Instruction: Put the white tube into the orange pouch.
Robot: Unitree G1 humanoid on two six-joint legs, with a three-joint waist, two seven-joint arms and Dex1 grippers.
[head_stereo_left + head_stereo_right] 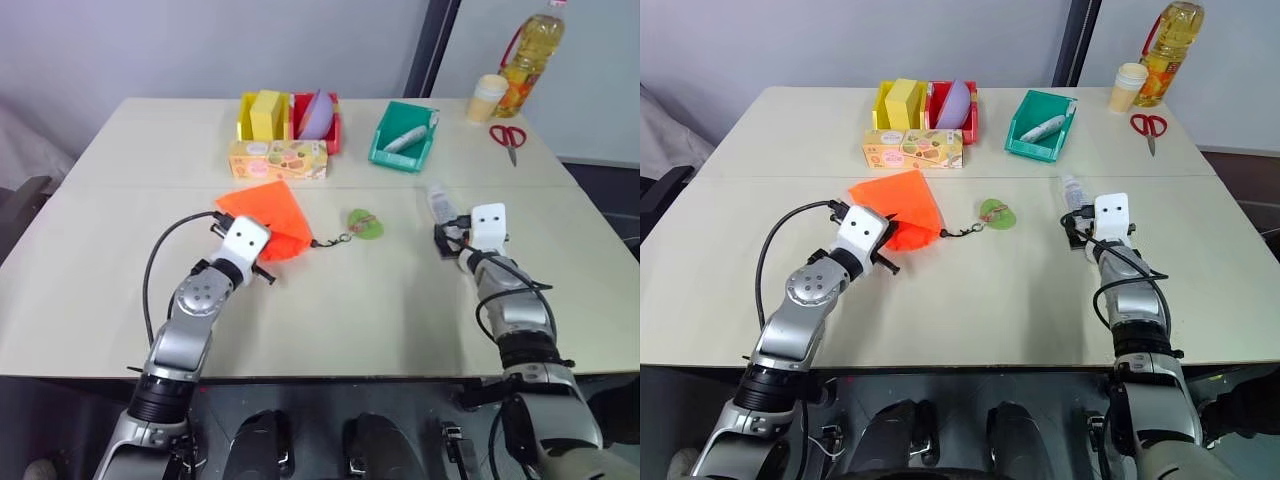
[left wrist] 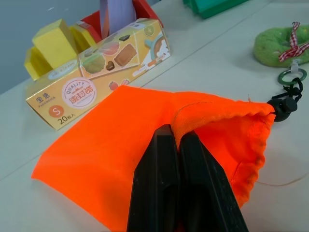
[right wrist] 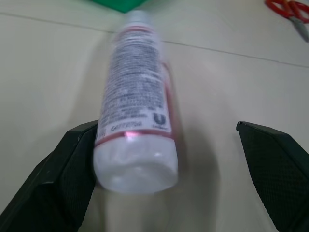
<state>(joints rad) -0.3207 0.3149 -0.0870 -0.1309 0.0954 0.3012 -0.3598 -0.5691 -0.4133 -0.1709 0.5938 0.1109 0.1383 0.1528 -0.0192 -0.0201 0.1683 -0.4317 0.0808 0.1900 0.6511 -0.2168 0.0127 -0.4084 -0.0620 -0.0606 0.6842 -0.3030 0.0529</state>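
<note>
White tube [image 3: 137,101] lies between the wide-open right end effector [image 3: 169,174]; left end effector [image 2: 181,188] pinches orange pouch [image 2: 145,140] near snack box [image 2: 99,72].

Your two head views look down over the same table [image 1: 330,300], while each wrist camera sits close behind its fingers: left on the orange pouch [image 2: 145,130], right on the white tube [image 3: 137,106].

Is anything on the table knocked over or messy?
Nothing is spilled. The white tube lies on its side on the table, between the open right tool fingers. The left tool pinches the orange pouch.
</note>
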